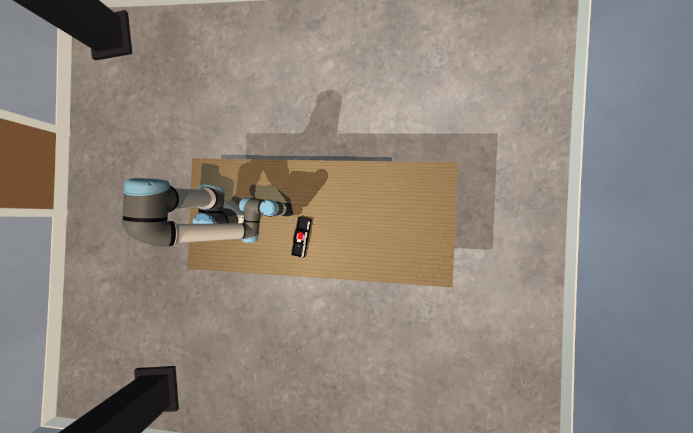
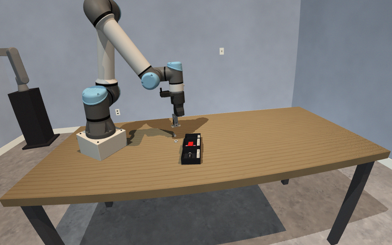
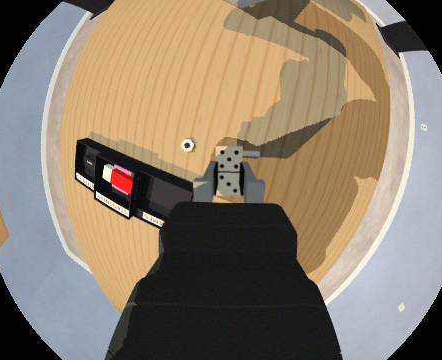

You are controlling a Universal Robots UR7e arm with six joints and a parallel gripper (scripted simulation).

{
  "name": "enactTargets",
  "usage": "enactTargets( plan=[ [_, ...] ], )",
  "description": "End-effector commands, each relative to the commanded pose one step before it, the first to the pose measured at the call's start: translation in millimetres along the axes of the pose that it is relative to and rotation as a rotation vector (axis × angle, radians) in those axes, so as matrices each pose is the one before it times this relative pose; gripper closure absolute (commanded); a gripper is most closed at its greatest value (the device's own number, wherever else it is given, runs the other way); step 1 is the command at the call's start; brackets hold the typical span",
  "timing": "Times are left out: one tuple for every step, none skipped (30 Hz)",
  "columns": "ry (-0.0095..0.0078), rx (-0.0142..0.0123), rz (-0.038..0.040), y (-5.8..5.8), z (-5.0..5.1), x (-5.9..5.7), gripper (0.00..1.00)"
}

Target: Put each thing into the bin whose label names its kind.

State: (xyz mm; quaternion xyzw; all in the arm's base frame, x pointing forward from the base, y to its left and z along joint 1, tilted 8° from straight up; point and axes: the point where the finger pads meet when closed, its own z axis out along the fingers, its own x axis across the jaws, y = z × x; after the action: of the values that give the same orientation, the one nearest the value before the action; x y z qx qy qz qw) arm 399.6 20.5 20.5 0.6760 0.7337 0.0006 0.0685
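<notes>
My gripper (image 3: 228, 171) (image 2: 175, 122) is shut on a grey hinge (image 3: 229, 162) (image 2: 176, 125) with screw holes, held above the table. Beyond the hinge in the wrist view, a metal bolt (image 3: 251, 154) (image 2: 174, 135) lies on the table, partly hidden. A hex nut (image 3: 187, 145) (image 2: 175, 141) (image 1: 290, 220) lies nearby. Three black labelled bins stand in a row; I cannot read the labels surely. The far bin (image 3: 168, 197) (image 2: 192, 136) shows nothing inside. The middle bin (image 3: 116, 197) holds a red and white thing (image 3: 121, 181) (image 2: 190, 143). The near bin (image 2: 190, 162) holds a small metal thing (image 2: 190, 154).
The wooden table (image 1: 381, 215) (image 2: 267, 136) carries the bins right of the gripper in the exterior view. The arm's pale base block (image 2: 100, 147) stands at the left. A dark pedestal (image 2: 31, 118) stands beyond the table's left side.
</notes>
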Motion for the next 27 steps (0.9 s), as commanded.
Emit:
enactTargets(
  plan=[
    [0.00443, 0.00162, -0.00726, 18.66, 1.57, -28.73, 0.51],
    [0.00000, 0.00000, 0.00000, 0.01, 0.00, 0.01, 0.51],
    [0.00000, 0.00000, 0.00000, 0.01, 0.00, 0.00, 0.51],
    [0.00000, 0.00000, 0.00000, 0.01, 0.00, 0.00, 0.51],
    [-0.00002, -0.00001, -0.05000, 2.95, 0.00, -5.23, 0.51],
    [-0.00002, 0.00000, -0.05000, 2.68, 0.00, -5.37, 0.51],
    [-0.00002, 0.00000, -0.05000, 2.41, 0.00, -5.50, 0.51],
    [-0.00096, -0.00054, -0.01046, 2.12, -0.01, -5.64, 0.51],
    [-0.00064, -0.00019, -0.01446, 2.07, 0.01, -5.64, 0.51],
    [0.00000, 0.00000, 0.00000, 0.00, 0.00, 0.00, 0.51],
    [0.00000, 0.00000, 0.00000, 0.00, 0.00, 0.00, 0.51],
    [-0.00043, 0.00014, -0.05562, 1.98, 0.01, -5.67, 0.51],
    [-0.00102, -0.00021, -0.01615, 1.67, 0.02, -5.77, 0.51],
    [-0.00098, -0.00017, -0.01684, 1.58, 0.02, -5.79, 0.51],
    [-0.00086, -0.00009, -0.01861, 1.48, 0.03, -5.82, 0.51],
    [-0.00080, -0.00004, -0.01940, 1.37, 0.03, -5.85, 0.51],
    [-0.00080, -0.00002, -0.01960, 1.23, 0.03, -5.90, 0.51],
    [-0.00085, -0.00002, -0.01953, 1.14, 0.04, -5.89, 0.51],
    [-0.00094, -0.00003, -0.01937, 1.03, 0.05, -5.92, 0.51],
    [-0.00102, -0.00005, -0.01921, 0.31, 0.02, -1.98, 0.51],
    [-0.00111, -0.00005, -0.01909, 0.01, 0.00, 0.00, 0.51],
    [-0.00119, -0.00008, -0.01890, 0.01, 0.00, 0.00, 0.51],
    [-0.00122, -0.00011, -0.01875, 0.01, 0.00, 0.00, 0.51],
    [-0.00120, -0.00013, -0.01883, 0.08, -0.14, -0.02, 0.51],
    [-0.00036, 0.00021, -0.01911, -1.91, 0.27, 2.33, 0.51],
    [-0.00069, -0.00002, -0.01952, 0.44, -0.05, 0.50, 0.51],
    [0.00000, 0.00000, 0.00000, 0.00, 0.00, 0.00, 0.51]
  ],
)
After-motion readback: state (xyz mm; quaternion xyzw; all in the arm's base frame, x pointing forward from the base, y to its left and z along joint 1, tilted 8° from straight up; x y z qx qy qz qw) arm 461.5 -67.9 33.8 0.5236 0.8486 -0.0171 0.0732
